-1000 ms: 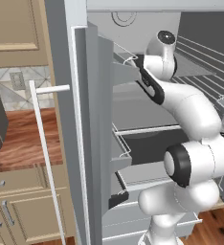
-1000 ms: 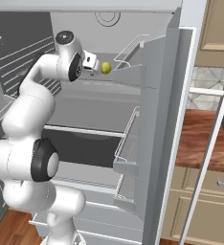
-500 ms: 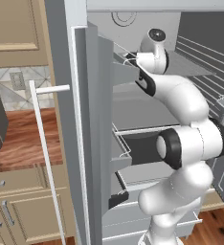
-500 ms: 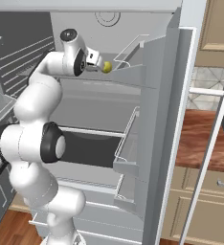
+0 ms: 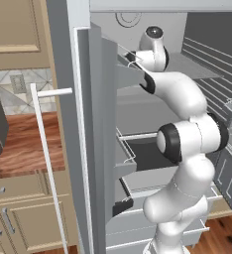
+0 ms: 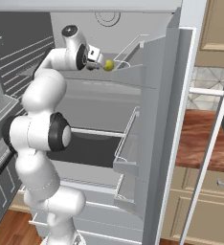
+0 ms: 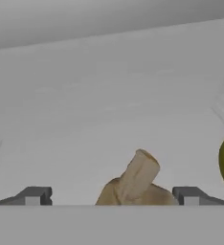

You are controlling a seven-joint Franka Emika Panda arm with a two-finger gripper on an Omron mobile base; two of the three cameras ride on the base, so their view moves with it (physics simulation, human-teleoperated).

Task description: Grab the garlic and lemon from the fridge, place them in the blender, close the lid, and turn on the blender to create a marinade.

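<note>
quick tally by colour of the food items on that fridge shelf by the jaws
yellow-green: 1, the lemon
tan: 1, the garlic, lying between the open jaws
total: 2

Resting on the fridge's upper grey shelf (image 6: 128,75): the garlic (image 7: 136,184), and just beside it the lemon (image 6: 108,65).

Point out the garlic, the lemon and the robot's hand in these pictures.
garlic (image 7: 135,184): hand view, on its tan stem.
lemon (image 6: 108,65): right base view, middle of the fruit.
hand (image 7: 112,195): hand view, midway between its open fingertips.
</note>
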